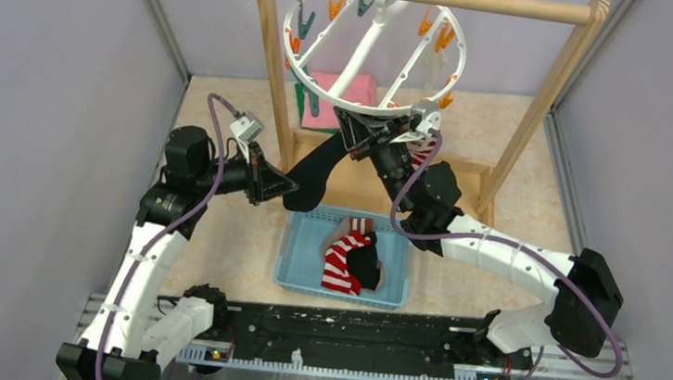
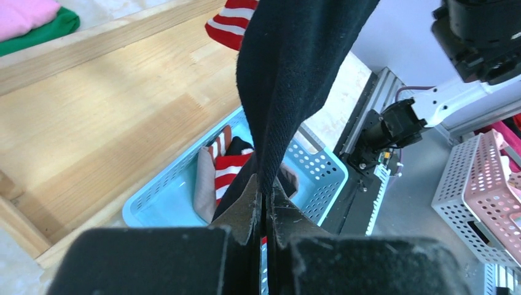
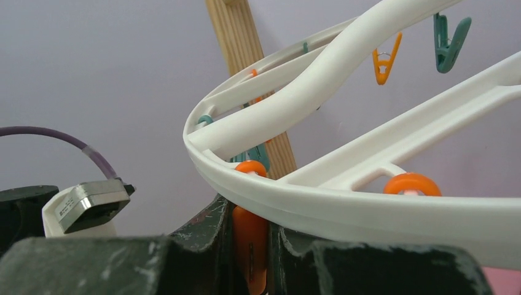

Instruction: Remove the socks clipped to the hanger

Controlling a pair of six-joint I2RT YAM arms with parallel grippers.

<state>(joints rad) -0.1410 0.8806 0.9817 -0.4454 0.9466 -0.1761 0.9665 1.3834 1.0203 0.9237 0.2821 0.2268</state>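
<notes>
The white ring hanger [image 1: 324,82] hangs from the wooden rack, with orange and teal clips around its rim. A black sock [image 1: 316,171] hangs from the rim's near edge. My left gripper [image 1: 288,185] is shut on the black sock's lower end [image 2: 289,92]. My right gripper [image 1: 357,131] is shut on an orange clip [image 3: 249,243] under the hanger rim [image 3: 368,209], where the black sock is attached. A red-and-white striped sock [image 1: 341,256] lies in the blue basket with a dark one. Another striped sock [image 1: 423,154] hangs behind my right arm.
The blue basket [image 1: 301,275] sits on the floor in front of the wooden rack [image 1: 275,63]. A folded pink-and-green cloth [image 1: 337,92] lies behind the rack. Pale purple walls close in on both sides.
</notes>
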